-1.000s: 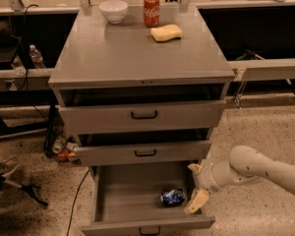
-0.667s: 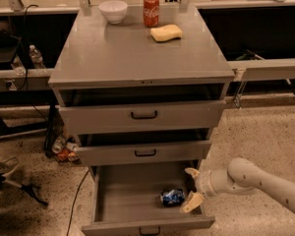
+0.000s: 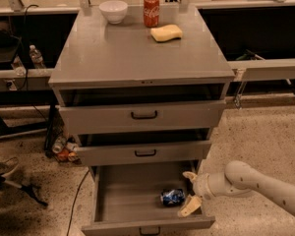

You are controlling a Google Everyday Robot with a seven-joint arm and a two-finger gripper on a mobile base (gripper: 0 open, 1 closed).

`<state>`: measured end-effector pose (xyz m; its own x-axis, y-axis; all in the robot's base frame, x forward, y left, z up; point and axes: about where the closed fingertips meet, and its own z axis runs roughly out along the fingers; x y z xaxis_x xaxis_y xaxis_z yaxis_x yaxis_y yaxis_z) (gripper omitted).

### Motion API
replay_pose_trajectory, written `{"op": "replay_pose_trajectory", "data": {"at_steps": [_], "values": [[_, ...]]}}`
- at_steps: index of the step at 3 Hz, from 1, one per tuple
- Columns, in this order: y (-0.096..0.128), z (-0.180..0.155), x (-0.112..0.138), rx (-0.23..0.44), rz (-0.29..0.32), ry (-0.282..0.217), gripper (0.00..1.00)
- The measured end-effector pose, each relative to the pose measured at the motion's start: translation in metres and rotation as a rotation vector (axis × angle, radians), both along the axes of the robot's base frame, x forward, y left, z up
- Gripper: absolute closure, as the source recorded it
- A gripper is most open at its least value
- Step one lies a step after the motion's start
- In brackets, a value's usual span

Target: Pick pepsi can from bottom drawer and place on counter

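Edged leftward since before, the open pincer [image 3: 190, 192] sits in the drawer [image 3: 123, 195] just beside the can [image 3: 172, 196]; reach step: next, straddle and close on it, then lift to tabletop [image 3: 137, 58].

bottom drawer [image 3: 130, 193]: pulled open.
pepsi can [image 3: 172, 196]: laid on its side inside the bottom drawer, near its right wall.
end effector [image 3: 190, 191]: held at that wall, fingers spread, just beside the can.

Prob. a robotics lab/workshop: grey metal cabinet [image 3: 142, 63] on speckled floor [image 3: 258, 132], bench rails [image 3: 268, 69] behind, loose cable [image 3: 77, 198] on the floor, robot arm [image 3: 265, 186] w/ gripper [image 3: 191, 191] spread wide in the bottom drawer [image 3: 128, 195].
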<state>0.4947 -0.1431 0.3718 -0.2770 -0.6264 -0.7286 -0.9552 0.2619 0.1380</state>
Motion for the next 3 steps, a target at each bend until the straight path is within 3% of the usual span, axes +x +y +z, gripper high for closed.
{"op": "replay_pose_trajectory", "data": {"at_steps": [3], "values": [[-0.002,-0.070,0.029,-0.066,0.019,-0.072,0.00]]}}
